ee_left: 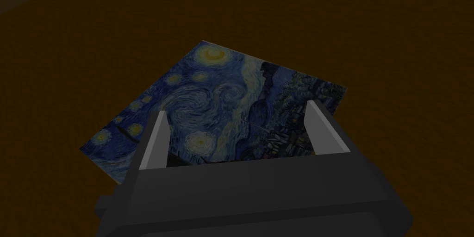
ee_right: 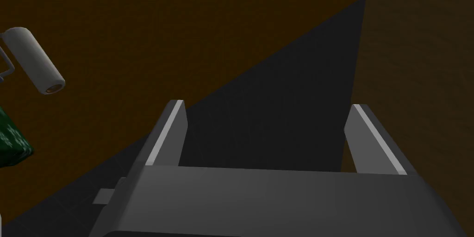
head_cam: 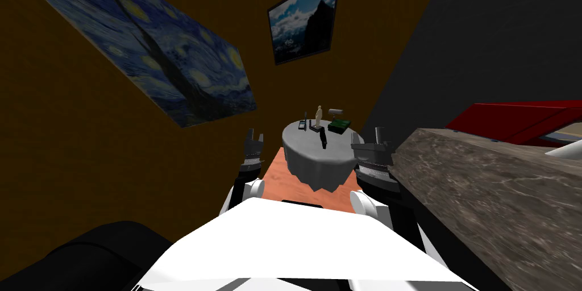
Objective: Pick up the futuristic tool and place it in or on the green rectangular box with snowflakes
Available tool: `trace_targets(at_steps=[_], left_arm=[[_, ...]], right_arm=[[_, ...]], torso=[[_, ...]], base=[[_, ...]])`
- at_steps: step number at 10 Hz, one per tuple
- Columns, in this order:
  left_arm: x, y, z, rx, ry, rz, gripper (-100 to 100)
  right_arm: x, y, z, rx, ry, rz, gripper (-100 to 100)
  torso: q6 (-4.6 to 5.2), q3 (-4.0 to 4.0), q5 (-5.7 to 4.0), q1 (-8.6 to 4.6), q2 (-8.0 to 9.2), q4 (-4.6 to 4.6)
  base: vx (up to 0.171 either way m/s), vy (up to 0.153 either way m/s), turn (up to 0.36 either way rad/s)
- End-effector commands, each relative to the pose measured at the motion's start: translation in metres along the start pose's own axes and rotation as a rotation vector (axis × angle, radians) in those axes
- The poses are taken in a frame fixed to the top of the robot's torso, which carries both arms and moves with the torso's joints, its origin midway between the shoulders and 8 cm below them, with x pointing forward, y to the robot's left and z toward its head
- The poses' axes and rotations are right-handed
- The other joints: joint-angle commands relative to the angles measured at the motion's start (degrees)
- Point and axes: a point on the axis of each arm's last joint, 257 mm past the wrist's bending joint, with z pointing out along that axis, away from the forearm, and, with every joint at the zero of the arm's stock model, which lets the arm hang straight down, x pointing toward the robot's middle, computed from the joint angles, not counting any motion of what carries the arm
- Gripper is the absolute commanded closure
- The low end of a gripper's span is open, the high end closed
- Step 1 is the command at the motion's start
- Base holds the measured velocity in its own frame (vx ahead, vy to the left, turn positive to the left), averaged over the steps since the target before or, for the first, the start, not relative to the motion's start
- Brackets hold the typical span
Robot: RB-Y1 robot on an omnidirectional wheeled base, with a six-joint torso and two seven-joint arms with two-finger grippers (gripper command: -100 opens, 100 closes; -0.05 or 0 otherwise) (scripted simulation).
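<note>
Holding left gripper [head_cam: 254, 134] and right gripper [head_cam: 379, 132] raised at either flank of a round grey-draped table [head_cam: 315, 161] with both sets of jaws spread wide (orange floor [head_cam: 271, 182] below, brown wall [head_cam: 85, 134] behind), facing the small dark futuristic tool [head_cam: 323, 137] lying on top ahead between them, green box [head_cam: 339, 126] just beyond toward the right jaws.

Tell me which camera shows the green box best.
The head view: the whole green box sits on the round table, small but complete. The right wrist view catches just a corner of the box near a paint roller. The left wrist view faces a wall.
</note>
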Motion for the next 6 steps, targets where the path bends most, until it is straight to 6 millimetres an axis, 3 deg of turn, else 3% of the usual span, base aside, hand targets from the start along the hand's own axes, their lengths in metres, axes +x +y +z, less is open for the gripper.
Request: trace_targets(at_steps=[1, 6], left_arm=[[0.000, 0.000, 0.000, 0.000, 0.000, 0.000, 0], [0.000, 0.000, 0.000, 0.000, 0.000, 0.000, 0]], right_arm=[[0.005, -0.002, 0.000, 0.007, 0.039, -0.026, -100], [0.023, -0.013, -0.005, 0.029, 0.181, -0.147, -100]], torso=[[0.00, 0.00, 0.00, 0.00, 0.00, 0.00], [-0.01, 0.22, -0.03, -0.13, 0.38, 0.08]], base=[[-0.032, -0.007, 0.063], [-0.107, -0.041, 0.093]])
